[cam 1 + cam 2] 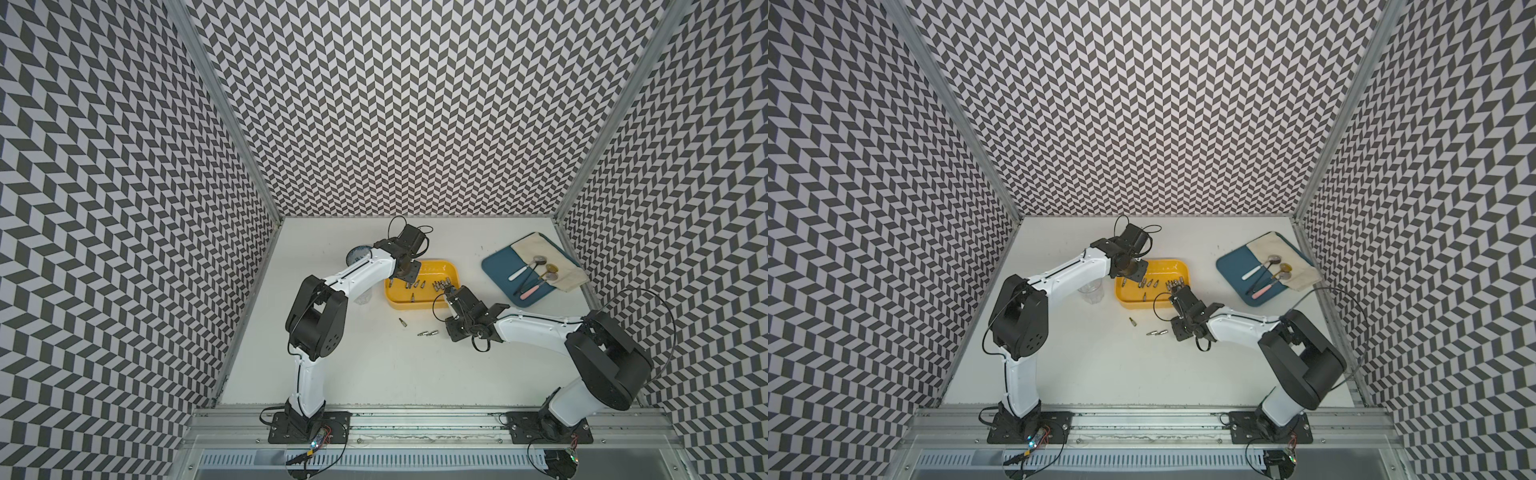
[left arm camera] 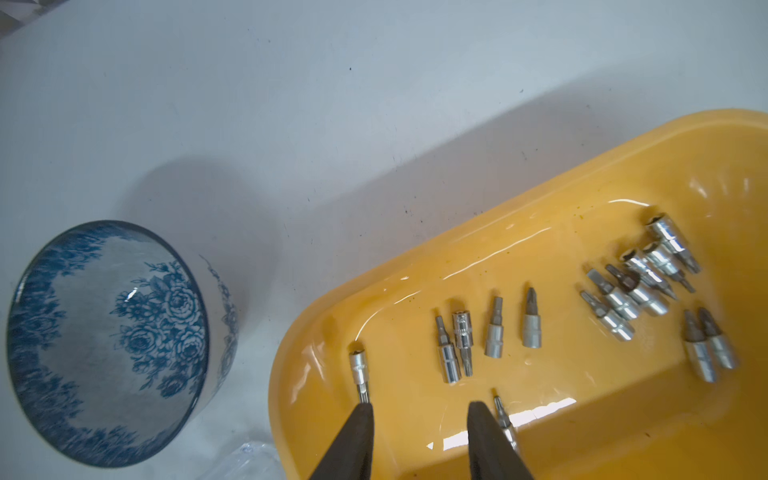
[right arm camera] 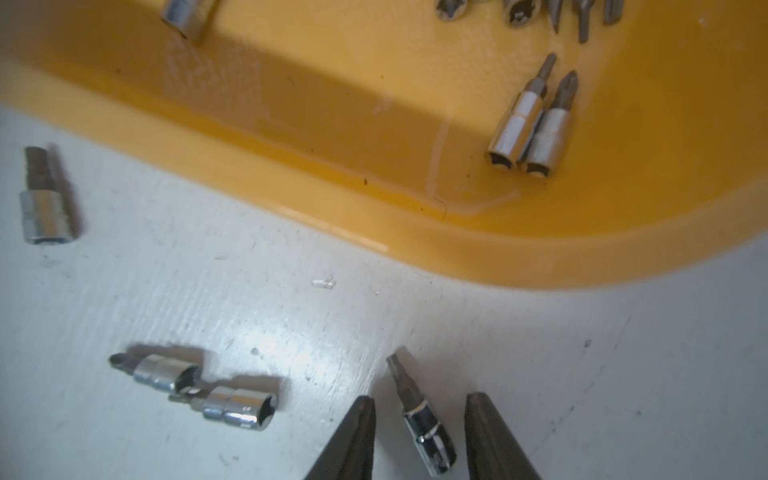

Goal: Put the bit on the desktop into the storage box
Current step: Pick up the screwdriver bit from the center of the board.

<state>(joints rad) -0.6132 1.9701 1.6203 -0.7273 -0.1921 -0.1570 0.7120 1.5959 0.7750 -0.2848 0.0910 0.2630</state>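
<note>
The yellow storage box [image 1: 432, 300] [image 1: 1160, 266] sits mid-table with several silver bits inside [image 2: 492, 328]. My left gripper [image 2: 419, 405] [image 1: 405, 277] hangs open over the box's left end with nothing between its jaws. One bit [image 2: 359, 370] lies just beyond a fingertip. My right gripper [image 3: 419, 397] [image 1: 448, 299] is at the box's front right corner, open. A bit [image 3: 424, 428] lies on the white table between its jaws, with a gap on each side. Three more bits lie loose on the table: a single one [image 3: 45, 203] [image 1: 401, 321] and a touching pair [image 3: 199, 386] [image 1: 428, 332].
A blue-patterned bowl [image 2: 108, 340] [image 1: 359, 253] stands left of the box, partly under my left arm, and a clear glass [image 1: 1091, 291] is next to it. A blue tray [image 1: 498, 266] with spoons and a cloth lies at the back right. Patterned walls close three sides.
</note>
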